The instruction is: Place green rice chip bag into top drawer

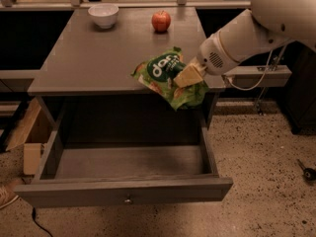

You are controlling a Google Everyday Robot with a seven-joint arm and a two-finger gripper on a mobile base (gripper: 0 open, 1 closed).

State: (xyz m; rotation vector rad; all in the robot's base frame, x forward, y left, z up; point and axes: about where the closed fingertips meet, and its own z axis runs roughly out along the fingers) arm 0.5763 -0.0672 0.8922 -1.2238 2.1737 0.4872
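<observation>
The green rice chip bag is a crinkly bright-green pouch with a dark-green patch and white lettering. It hangs in the air at the table's front edge, above the back right part of the open drawer. My gripper is shut on the bag's right side, with tan fingers pinching it. The white arm comes in from the upper right. The top drawer is pulled fully out below, grey and shallow, with a small round metal knob on its front panel. Its inside is bare.
A red apple and a white bowl stand at the back of the grey table. A cardboard box sits on the floor to the left. A grey shelf with a cable is on the right.
</observation>
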